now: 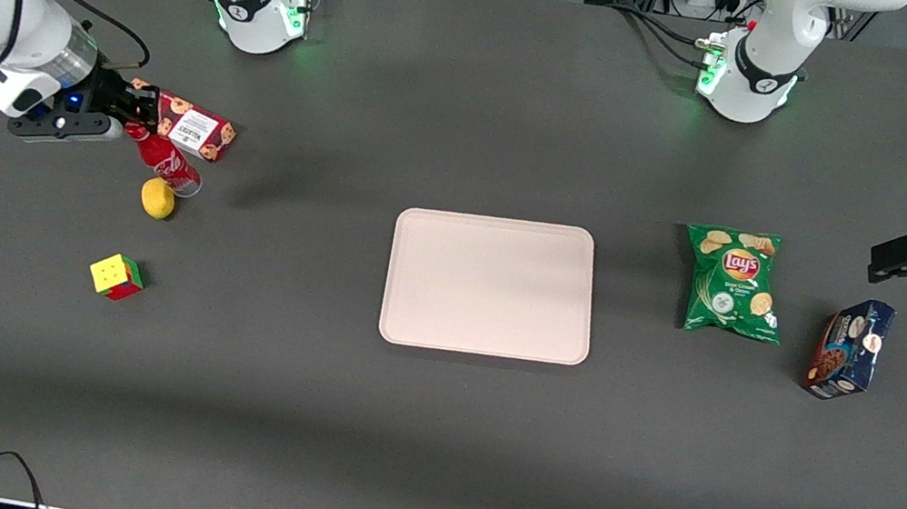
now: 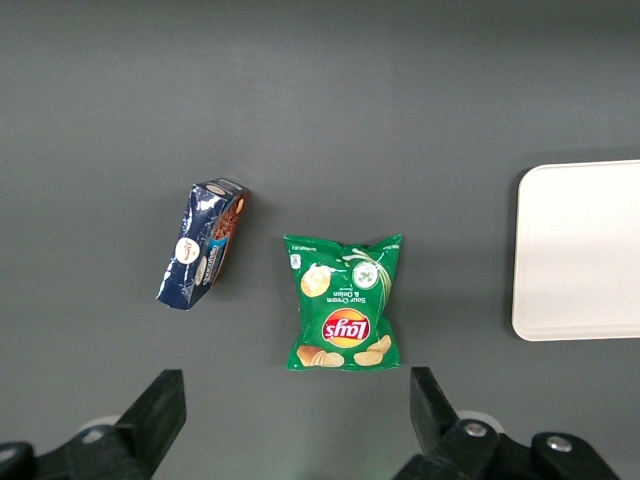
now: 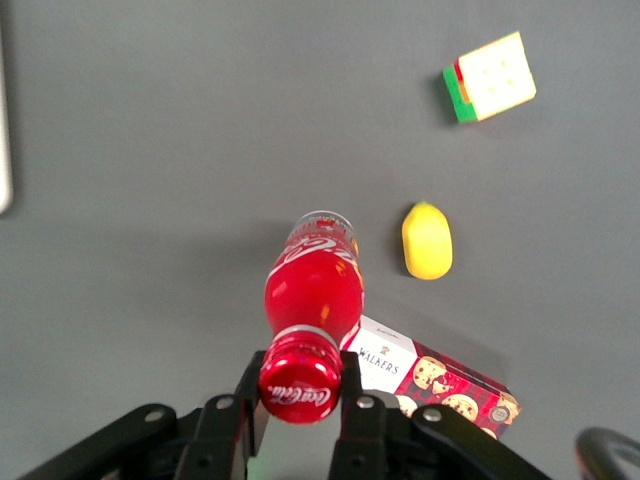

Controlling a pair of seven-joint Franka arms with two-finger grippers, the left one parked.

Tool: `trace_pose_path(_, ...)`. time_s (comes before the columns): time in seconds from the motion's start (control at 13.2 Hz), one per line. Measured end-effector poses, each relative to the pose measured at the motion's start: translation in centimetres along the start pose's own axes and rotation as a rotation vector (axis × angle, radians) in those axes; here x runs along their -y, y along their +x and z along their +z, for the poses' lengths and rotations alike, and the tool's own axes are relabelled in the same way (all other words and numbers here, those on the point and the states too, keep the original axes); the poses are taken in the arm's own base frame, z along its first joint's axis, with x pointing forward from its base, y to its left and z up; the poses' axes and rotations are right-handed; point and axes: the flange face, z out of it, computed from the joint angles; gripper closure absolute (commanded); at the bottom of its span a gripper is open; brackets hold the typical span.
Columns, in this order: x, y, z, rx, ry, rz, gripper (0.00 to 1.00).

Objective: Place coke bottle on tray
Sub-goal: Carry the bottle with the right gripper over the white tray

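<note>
Grasp step: coke bottle caught at the cap.
The gripper (image 3: 300, 400) is clamped on the coke bottle (image 3: 312, 290); next, carry it to the tray (image 1: 492, 285), well apart toward the table's middle.

Cookie box (image 1: 193, 128), lemon (image 1: 158, 199), cube (image 1: 116, 276), chips (image 1: 733, 282), carton (image 1: 849, 348).

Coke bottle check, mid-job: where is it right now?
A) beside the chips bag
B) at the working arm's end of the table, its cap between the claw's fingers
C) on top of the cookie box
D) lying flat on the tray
B: the coke bottle is in the air, off the tray, by the cookie box and lemon, with the claw closed around its cap.
</note>
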Motion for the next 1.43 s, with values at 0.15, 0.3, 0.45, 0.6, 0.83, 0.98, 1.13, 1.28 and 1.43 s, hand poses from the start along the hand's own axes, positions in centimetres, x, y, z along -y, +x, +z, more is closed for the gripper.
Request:
trace_pose_path(0.15,4.3,2.4,-4.0,-0.013,-0.022,0.02,1.0)
trace_pose_path(0.3,10.7,4.8,-6.8,-0.031,0.001,0.063,1.0)
trace_pose_path(0.45,16.7,7.2,-8.1,-0.045,0.044,0.115,1.0)
trace_pose_path(0.6,22.3,9.5,-7.5,-0.03,0.078,0.175,1.0)
trace_pose_path(0.83,30.2,11.9,-4.0,-0.019,0.104,0.233,1.0)
trace_pose_path(0.98,33.5,12.8,-1.5,-0.037,0.129,0.25,1.0)
trace_pose_path(1.13,35.6,13.5,1.1,-0.057,0.122,0.265,1.0)
trace_pose_path(1.28,37.0,14.1,4.1,-0.068,0.087,0.269,1.0)
trace_pose_path(1.43,37.6,14.8,6.8,-0.06,0.082,0.266,1.0)
